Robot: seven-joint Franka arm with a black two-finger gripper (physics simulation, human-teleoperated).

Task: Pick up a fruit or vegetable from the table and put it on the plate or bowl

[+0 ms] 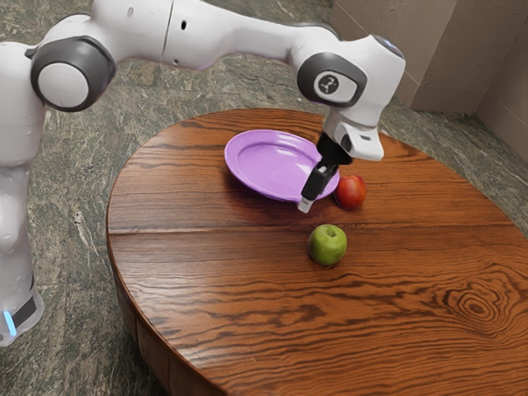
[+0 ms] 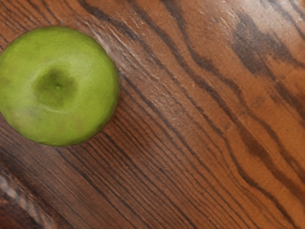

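Observation:
A green apple [image 1: 327, 244] stands on the round wooden table [image 1: 247, 322], nearer the front than the other things. In the wrist view the green apple [image 2: 57, 86] shows from above, stem dimple up, lying off to one side of my hand. A red apple [image 1: 351, 191] sits just beyond it, close to the purple plate [image 1: 268, 161], which holds nothing. My gripper [image 1: 308, 200] hangs low over the plate's near rim, beside the red apple and a little behind the green one. It holds nothing that I can see.
The table's curved edge runs along the exterior view's left and front, with a stone floor [image 1: 99, 165] below. Beige wall panels [image 1: 462, 49] stand at the back right. Bare wood spreads across the table's front and right.

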